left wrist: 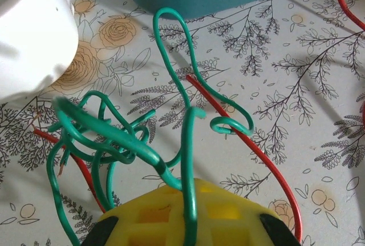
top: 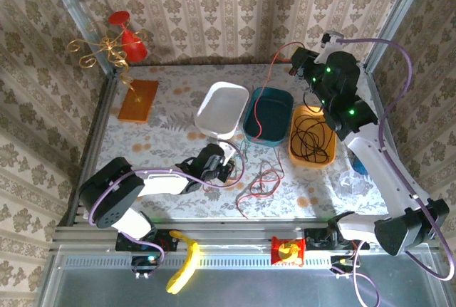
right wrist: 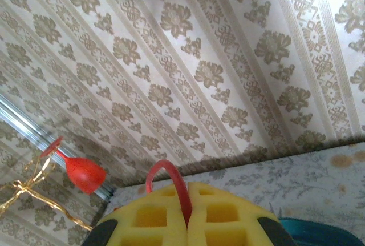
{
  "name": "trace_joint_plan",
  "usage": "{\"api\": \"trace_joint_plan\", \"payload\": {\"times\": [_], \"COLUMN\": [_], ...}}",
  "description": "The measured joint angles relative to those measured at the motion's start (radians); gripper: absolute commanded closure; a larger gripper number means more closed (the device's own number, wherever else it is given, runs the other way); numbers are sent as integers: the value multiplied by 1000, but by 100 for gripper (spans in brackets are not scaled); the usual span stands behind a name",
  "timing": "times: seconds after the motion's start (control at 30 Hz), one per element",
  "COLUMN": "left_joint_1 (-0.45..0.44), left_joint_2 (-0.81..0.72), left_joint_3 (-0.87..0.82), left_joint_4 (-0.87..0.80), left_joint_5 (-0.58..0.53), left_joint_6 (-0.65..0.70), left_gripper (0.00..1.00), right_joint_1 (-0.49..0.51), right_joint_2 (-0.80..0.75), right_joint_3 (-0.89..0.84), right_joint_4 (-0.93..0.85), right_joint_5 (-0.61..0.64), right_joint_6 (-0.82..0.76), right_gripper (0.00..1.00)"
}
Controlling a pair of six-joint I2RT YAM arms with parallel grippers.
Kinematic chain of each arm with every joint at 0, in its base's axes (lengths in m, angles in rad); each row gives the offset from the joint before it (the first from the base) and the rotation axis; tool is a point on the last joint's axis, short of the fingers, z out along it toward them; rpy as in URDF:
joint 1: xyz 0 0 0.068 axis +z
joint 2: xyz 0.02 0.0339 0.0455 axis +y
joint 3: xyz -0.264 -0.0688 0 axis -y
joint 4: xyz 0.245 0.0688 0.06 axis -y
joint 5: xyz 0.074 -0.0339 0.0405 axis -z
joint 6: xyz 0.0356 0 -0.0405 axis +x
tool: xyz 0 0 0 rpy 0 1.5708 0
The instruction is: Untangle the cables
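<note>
Looking down from above, the left gripper [top: 229,168] lies low beside the white bin [top: 214,127], and the right gripper [top: 294,63], raised at the far edge, pinches the red cable [top: 258,111] that drops into the teal bin [top: 278,92]; the black cable [top: 311,136] coils in the orange bin [top: 310,163]. At the left wrist, yellow pads [left wrist: 154,214] clamp the green cable [left wrist: 187,154], tangled over red on the table [left wrist: 308,75]. At the right wrist, pads squeeze a red loop.

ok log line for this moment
left gripper: shut on green cable | right gripper: shut on red cable, near back wall | black cable: in orange bin
</note>
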Motion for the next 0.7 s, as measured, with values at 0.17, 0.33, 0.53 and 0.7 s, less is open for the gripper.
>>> {"api": "trace_joint_plan", "payload": {"times": [0.17,0.33,0.53,0.7], "left_joint_1": [0,0,0,0], "left_joint_2": [0,0,0,0], "left_joint_3": [0,2,7,8], "left_joint_4": [-12,-18,-18,-18], "left_joint_5": [0,0,0,0], "left_joint_6": [0,0,0,0], "left_gripper": [100,100,100,100], "right_joint_1": [-2,-2,-17,-64], "right_joint_2": [-45,-113,-147,-87], "right_joint_3": [2,1,-3,-18], "right_joint_4": [14,21,47,58], "right_joint_5": [-2,2,5,-22], "right_joint_6": [30,38,52,79], "right_gripper": [100,100,100,100]}}
